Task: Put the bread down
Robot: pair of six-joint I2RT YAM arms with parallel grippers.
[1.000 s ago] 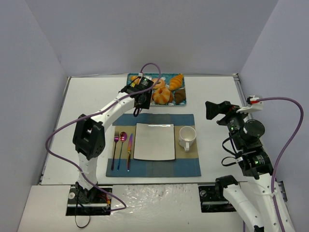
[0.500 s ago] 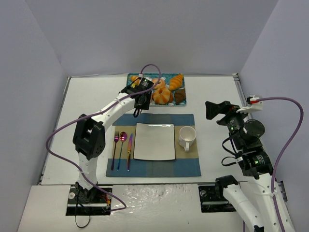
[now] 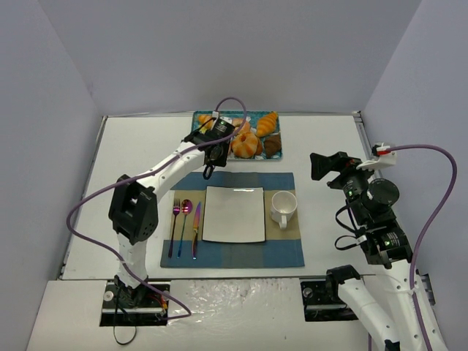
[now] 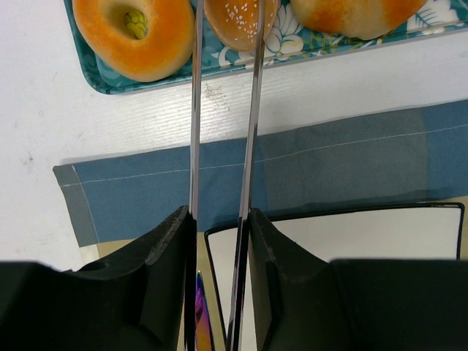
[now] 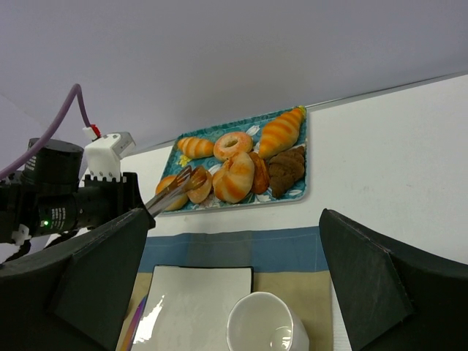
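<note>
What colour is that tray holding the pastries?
The tray is teal with white flowers, clearest in the left wrist view.

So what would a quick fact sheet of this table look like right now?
Tray: far side, holds pastries
Bread: at the tray's near edge, between the tongs' tips
Tongs: held by left tool
Right tool: open, empty, right of the mat
Plate: bare, on mat
Cup: right of plate
Cutlery: left of plate
</note>
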